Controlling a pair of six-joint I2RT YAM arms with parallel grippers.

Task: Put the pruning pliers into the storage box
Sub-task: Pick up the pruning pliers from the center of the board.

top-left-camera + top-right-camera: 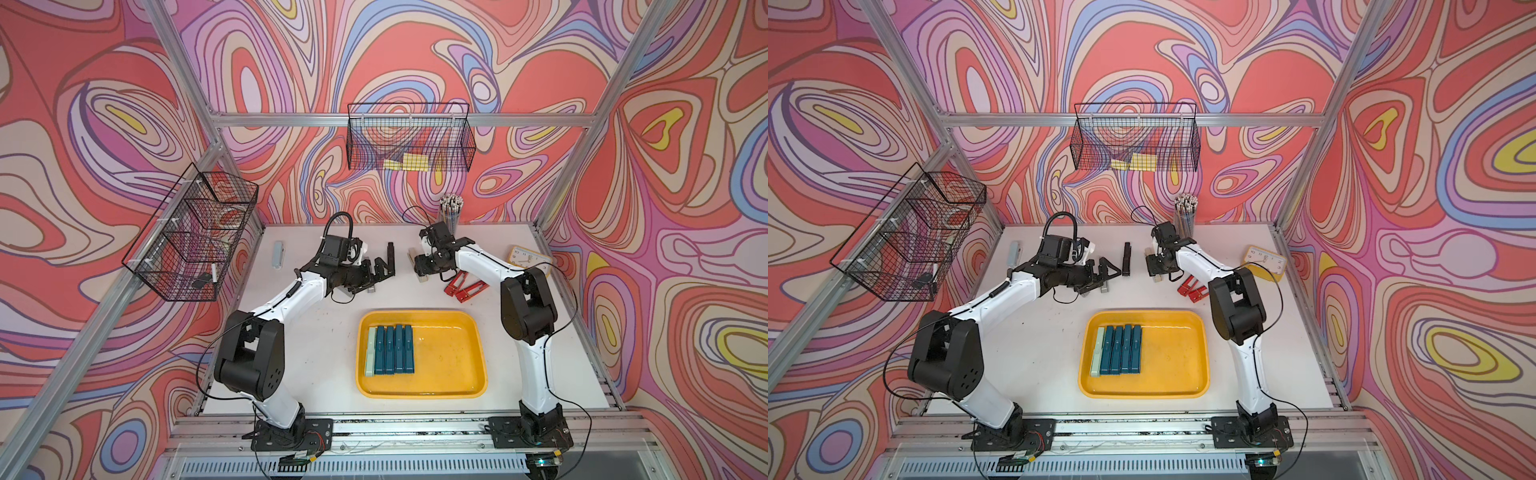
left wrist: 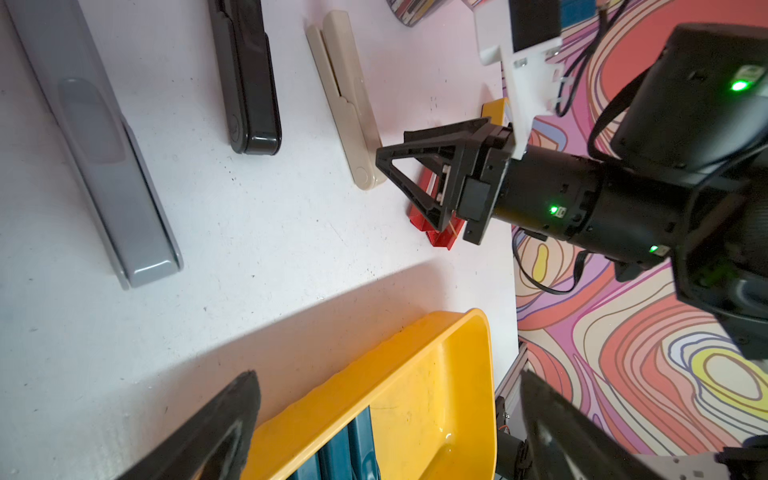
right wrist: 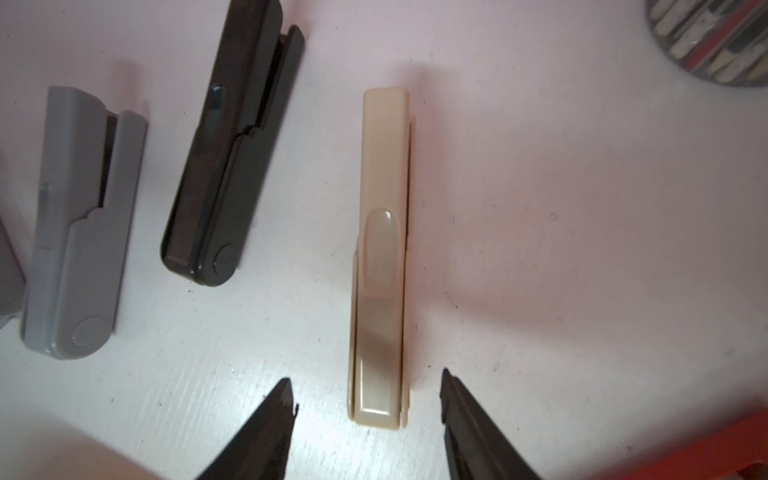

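Where the white table (image 1: 328, 345) meets its front edge, the yellow storage box (image 1: 451, 361) sits centred between the two arm bases. The left gripper (image 1: 383, 269) has its jaws spread fully and holds nothing; it stands just beside a black pruning pliers (image 1: 390, 251). The right gripper (image 3: 365, 395) has its jaws parted and grasps nothing; a beige pruning pliers (image 3: 381, 249) lies flat on the table in line with the gap, clear of both fingertips. Inside the box, at its left end, four teal pruning pliers (image 1: 392, 349) and one pale green pliers (image 1: 370, 351) lie side by side. Outside it, two red pliers (image 1: 467, 291) lie beside the right forearm and a grey pliers (image 3: 79, 232) lies near the black.
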